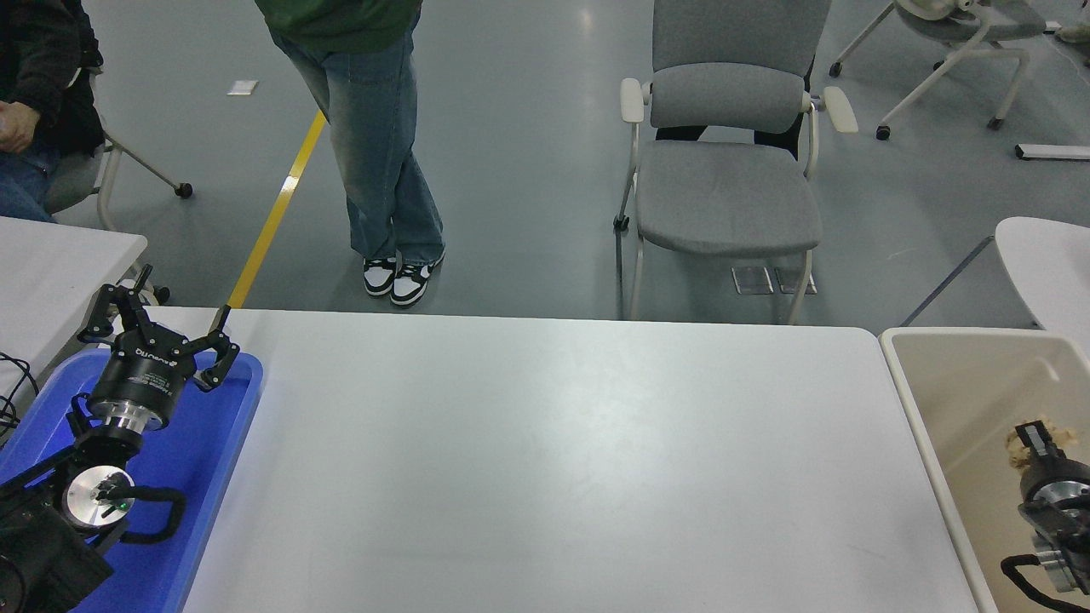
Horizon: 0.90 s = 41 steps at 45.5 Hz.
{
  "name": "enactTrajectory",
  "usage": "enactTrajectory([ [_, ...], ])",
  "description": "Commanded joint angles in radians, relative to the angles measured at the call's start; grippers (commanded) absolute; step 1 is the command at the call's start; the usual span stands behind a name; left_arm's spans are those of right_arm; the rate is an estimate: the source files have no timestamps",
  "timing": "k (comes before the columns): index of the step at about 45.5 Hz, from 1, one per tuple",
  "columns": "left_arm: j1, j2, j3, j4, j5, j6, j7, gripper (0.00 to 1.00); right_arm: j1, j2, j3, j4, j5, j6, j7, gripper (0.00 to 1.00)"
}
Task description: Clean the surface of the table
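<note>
The table surface (545,460) is a wide white top with nothing lying on it. My right gripper (1032,436) reaches in from the lower right, down inside a beige bin (924,426) just off the table's right end. Its fingers are together on a tan crumpled wad (1016,439) that shows around the tip. My left gripper (162,308) is parked at the lower left above a blue tray (213,443), with its fingers spread open and nothing in them.
A person in jeans (383,170) stands at the far edge, left of centre. A grey chair (724,196) stands behind the far edge. A seated person (34,85) is at the top left. Smaller white tables sit at the left (51,264) and right (1043,264).
</note>
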Motion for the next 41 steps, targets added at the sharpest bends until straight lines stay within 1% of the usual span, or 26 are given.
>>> enactTrajectory([
  [1,0.0,-0.001,0.0,0.0,0.0,0.0,0.0,1.0,0.019,-0.023,0.005,0.003,0.003,0.0,-0.002,1.0],
  [14,0.0,-0.001,0.0,0.0,0.0,0.0,0.0,1.0,0.047,-0.051,0.148,0.023,0.021,0.005,-0.002,1.0],
  [19,0.0,-0.001,0.0,0.0,0.0,0.0,0.0,1.0,0.051,-0.108,0.223,0.086,0.023,0.011,-0.002,1.0],
  [22,0.0,-0.001,0.0,0.0,0.0,0.0,0.0,1.0,0.051,-0.157,0.28,0.172,0.023,0.011,-0.002,1.0],
  [28,0.0,-0.001,0.0,0.0,0.0,0.0,0.0,1.0,0.05,-0.301,0.38,0.416,0.023,0.011,-0.002,1.0],
  [31,0.0,0.001,0.0,0.0,0.0,0.0,0.0,1.0,0.05,-0.35,0.409,0.512,0.023,0.01,0.001,1.0],
  [41,0.0,0.001,0.0,0.0,0.0,0.0,0.0,1.0,0.033,-0.404,0.464,0.74,0.021,0.01,0.009,1.0],
])
